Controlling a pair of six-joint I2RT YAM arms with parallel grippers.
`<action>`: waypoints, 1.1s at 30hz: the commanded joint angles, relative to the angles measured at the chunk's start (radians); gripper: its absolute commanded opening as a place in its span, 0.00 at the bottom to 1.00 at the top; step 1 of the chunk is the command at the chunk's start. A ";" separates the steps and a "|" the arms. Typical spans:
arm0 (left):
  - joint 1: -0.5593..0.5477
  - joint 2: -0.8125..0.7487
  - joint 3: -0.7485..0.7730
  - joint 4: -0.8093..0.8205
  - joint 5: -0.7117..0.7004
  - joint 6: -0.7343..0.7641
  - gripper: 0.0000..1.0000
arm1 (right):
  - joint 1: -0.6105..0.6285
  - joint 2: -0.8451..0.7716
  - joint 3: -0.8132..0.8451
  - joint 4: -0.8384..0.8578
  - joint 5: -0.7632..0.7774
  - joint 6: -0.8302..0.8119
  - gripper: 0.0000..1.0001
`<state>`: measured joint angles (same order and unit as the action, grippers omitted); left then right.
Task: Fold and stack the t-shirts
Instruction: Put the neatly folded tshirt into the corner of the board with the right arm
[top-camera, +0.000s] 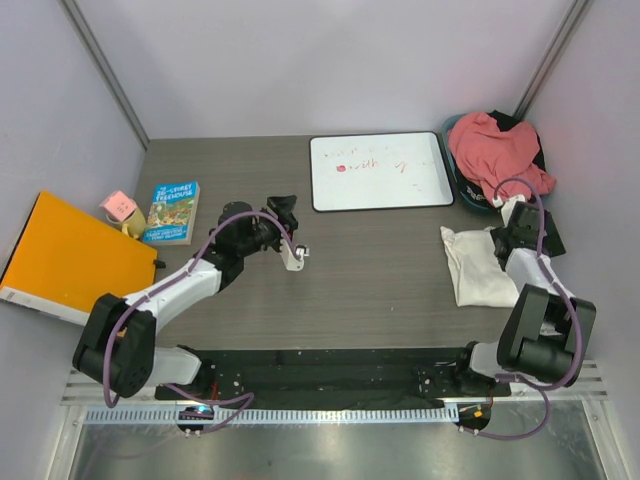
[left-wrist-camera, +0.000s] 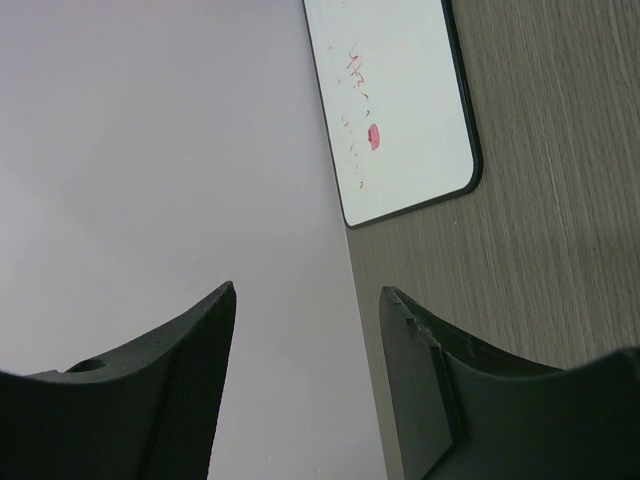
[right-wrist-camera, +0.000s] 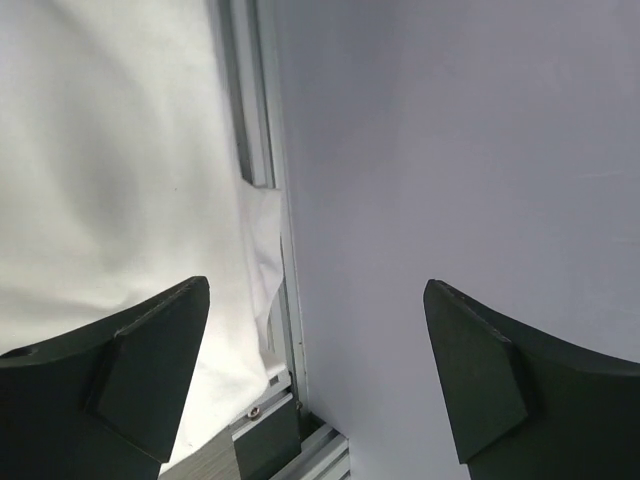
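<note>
The white t-shirt lies folded on the table at the right. It also fills the left of the right wrist view. The salmon t-shirt is heaped in a teal basket at the back right corner. My right gripper is open and empty at the white t-shirt's far right edge, next to the side wall; in the right wrist view its jaws stand wide apart. My left gripper is open and empty above the table's middle left, pointing at the whiteboard; the left wrist view shows nothing between its jaws.
The whiteboard with red marks lies at the back centre. A blue book, a small pink object and an orange folder are at the left. A metal frame post runs by the right wall.
</note>
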<state>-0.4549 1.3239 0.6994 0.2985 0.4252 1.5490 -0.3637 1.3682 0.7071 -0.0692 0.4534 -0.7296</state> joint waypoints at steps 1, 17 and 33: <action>0.004 -0.040 0.017 0.001 0.034 0.005 0.61 | -0.001 -0.122 0.072 -0.027 -0.086 0.088 0.93; 0.005 -0.046 0.328 -0.354 -0.134 -0.865 1.00 | 0.151 -0.077 0.256 -0.430 -0.630 0.305 1.00; 0.005 -0.092 0.281 -0.372 -0.151 -0.799 1.00 | 0.098 0.126 0.143 -0.383 -0.576 0.183 1.00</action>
<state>-0.4511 1.2476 0.9710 -0.0799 0.2790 0.7517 -0.2676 1.4223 0.8471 -0.4500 -0.1310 -0.5179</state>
